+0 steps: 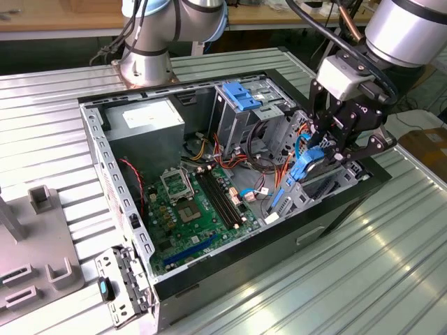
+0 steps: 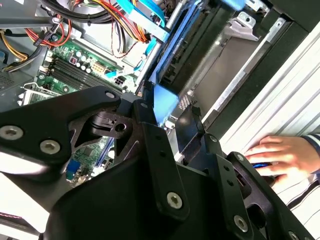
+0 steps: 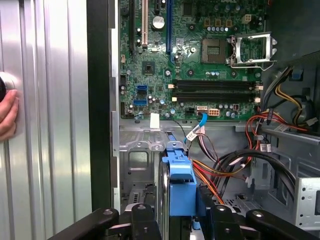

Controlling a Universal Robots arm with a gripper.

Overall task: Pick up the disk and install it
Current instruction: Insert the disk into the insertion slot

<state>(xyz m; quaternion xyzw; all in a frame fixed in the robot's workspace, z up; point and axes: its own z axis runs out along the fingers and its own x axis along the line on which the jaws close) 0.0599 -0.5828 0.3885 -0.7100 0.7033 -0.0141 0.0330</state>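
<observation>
The disk [image 1: 307, 169], dark with bright blue rails, hangs tilted over the drive bay at the open computer case's [image 1: 105, 160] side on the exterior view's right. My gripper [image 1: 320, 155] is shut on it from above. In the first wrist view the disk's blue tab [image 3: 181, 186] sits between my two black fingers [image 3: 142, 220], just over the grey metal bay [image 3: 137, 155]. In the second wrist view the disk's blue rail [image 2: 164, 98] runs up from my gripper [image 2: 170, 117], with the dark body [image 2: 192, 55] beside the bay wall.
The green motherboard [image 1: 195, 209] lies in the case's middle, with orange and black cables [image 3: 235, 165] near the bay. A grey power supply [image 1: 143, 122] and a pale blue bracket [image 1: 241, 94] sit at the back. A person's hand [image 2: 280, 155] rests on the ribbed table beside the case.
</observation>
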